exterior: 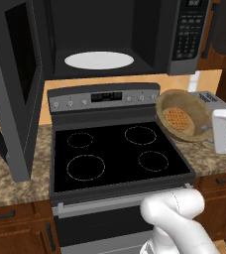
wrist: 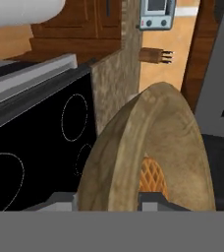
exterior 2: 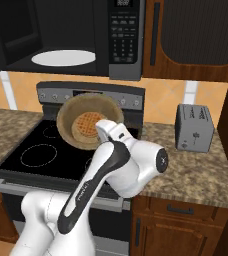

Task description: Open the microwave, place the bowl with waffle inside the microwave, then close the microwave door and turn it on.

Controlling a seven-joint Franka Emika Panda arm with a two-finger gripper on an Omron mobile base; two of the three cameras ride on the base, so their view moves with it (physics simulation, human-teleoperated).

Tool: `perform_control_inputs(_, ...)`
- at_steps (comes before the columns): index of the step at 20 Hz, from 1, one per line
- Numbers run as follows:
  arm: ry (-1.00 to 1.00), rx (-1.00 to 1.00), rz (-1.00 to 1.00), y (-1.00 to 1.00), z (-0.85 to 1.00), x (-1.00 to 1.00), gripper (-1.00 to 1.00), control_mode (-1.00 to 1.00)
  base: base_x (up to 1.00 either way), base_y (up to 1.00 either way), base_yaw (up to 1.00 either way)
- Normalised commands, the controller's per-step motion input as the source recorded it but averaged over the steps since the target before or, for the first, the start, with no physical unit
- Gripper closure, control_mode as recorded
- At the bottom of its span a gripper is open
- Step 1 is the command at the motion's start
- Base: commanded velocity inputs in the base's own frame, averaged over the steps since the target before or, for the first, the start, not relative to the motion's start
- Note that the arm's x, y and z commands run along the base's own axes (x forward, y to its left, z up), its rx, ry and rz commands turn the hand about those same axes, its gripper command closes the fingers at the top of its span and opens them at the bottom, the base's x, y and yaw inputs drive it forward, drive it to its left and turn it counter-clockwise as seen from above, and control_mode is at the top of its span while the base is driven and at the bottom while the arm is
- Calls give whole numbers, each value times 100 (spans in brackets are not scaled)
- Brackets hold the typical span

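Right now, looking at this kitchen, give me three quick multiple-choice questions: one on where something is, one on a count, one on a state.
1. Where is the waffle?
A. on the white plate in the microwave
B. in the bowl
C. on the toaster

2. How many burner rings does the stove top show?
A. two
B. four
C. six

3. How is the microwave door?
A. swung open
B. shut
C. taken off

Answers:
1 B, the waffle lies inside the tilted bowl, held up over the stove.
2 B, four rings show on the black top.
3 A, the door stands out to the left and the white plate inside shows.
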Motion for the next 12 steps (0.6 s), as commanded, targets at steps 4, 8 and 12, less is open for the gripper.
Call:
perform_control_inputs(4, -3, 2, 0, 83, 65, 45, 100, -100, 0, 0, 0)
perform_control_inputs(8, -6, 0, 0, 60, 52, 61, 100, -100, 0, 0, 0)
perform_control_inputs(12, -1, 0, -1, 28, 58, 72, 100, -100, 0, 0, 0)
